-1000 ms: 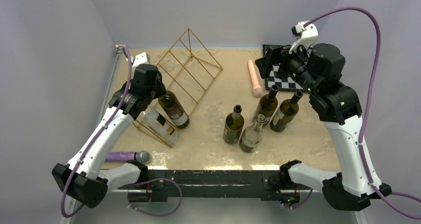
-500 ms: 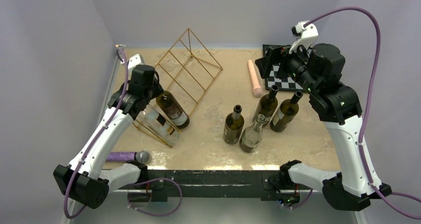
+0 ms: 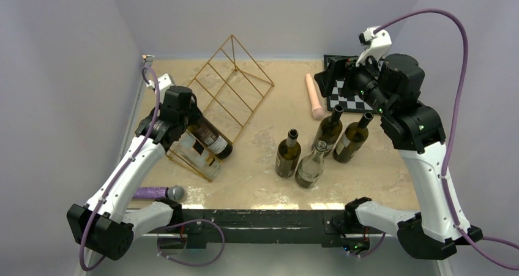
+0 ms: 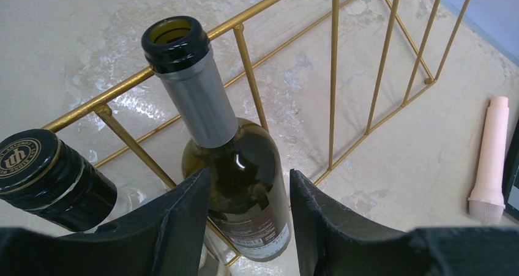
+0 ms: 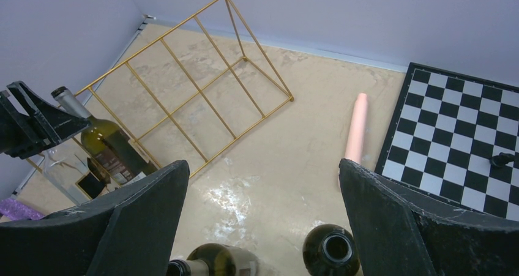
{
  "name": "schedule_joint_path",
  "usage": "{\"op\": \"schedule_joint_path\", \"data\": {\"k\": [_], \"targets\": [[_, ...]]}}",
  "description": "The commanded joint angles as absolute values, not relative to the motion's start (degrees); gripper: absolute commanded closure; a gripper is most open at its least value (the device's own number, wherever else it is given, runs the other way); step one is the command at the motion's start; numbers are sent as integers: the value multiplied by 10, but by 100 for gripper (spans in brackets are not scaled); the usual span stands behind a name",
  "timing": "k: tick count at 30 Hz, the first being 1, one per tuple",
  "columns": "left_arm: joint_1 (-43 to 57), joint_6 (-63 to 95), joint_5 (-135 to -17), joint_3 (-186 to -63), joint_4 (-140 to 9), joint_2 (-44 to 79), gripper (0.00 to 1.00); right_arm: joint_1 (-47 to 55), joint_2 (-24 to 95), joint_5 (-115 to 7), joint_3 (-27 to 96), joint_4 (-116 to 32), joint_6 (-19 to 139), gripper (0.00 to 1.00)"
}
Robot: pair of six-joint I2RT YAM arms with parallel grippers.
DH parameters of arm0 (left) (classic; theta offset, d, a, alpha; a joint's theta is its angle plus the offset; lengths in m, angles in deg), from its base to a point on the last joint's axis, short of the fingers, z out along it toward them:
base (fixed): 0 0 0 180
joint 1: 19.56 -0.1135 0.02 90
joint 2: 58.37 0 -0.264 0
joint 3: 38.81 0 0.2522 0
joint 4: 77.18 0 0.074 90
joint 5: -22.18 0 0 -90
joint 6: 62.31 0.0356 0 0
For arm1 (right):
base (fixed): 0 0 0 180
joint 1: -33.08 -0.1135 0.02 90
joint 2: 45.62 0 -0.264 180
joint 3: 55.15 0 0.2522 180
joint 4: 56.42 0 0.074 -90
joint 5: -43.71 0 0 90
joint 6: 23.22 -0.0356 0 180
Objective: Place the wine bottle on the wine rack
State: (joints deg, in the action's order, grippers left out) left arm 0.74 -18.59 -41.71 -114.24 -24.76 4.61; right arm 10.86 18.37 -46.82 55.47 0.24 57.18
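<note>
The bottle (image 4: 235,184) lay sloped in a near slot of the rack (image 4: 333,74), wire carrying its weight, so the left gripper (image 4: 250,187) hung parted just over it (pinching nothing), while the right gripper (image 5: 263,166) gaped empty well right of the rack.

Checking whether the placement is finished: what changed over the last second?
The left hand drifted slightly toward the near edge; it is open, with fingers on either side of the dark wine bottle. That bottle stayed in the wine rack; the right hand and standing bottles did not move.

Dark wine bottle (image 4: 235,166) slanted in rack (image 4: 334,74)
</note>
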Motion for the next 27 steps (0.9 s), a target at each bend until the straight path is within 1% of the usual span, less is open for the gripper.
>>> {"op": "schedule_joint_path", "data": {"k": [1,8,12,13,15,17,18,20,24,27], "targets": [[0,-201,-388,-1137,-255,43,46,108,176,-461,547,-5,566,3],[-3,-196,-397,-1144,-253,36,43,109,172,-461,548,-6,564,4],[-3,-155,-441,-1165,-275,18,36,109,171,-461,552,-2,564,3],[-3,-143,-460,-1171,-280,16,33,109,171,-473,552,-1,564,3],[-3,-99,-514,-1177,-308,11,23,109,169,-480,551,-1,564,1],[-2,-63,-570,-1181,-334,4,10,110,165,-478,549,-2,561,1],[-2,-40,-605,-1179,-354,1,7,109,165,-479,550,0,561,1],[-2,1,-663,-1182,-381,-1,4,109,166,-484,558,10,561,1],[1,87,-881,-1188,-438,8,1,109,169,-509,572,30,559,1],[20,110,-993,-1195,-471,18,1,109,166,-527,576,40,552,1]]}}
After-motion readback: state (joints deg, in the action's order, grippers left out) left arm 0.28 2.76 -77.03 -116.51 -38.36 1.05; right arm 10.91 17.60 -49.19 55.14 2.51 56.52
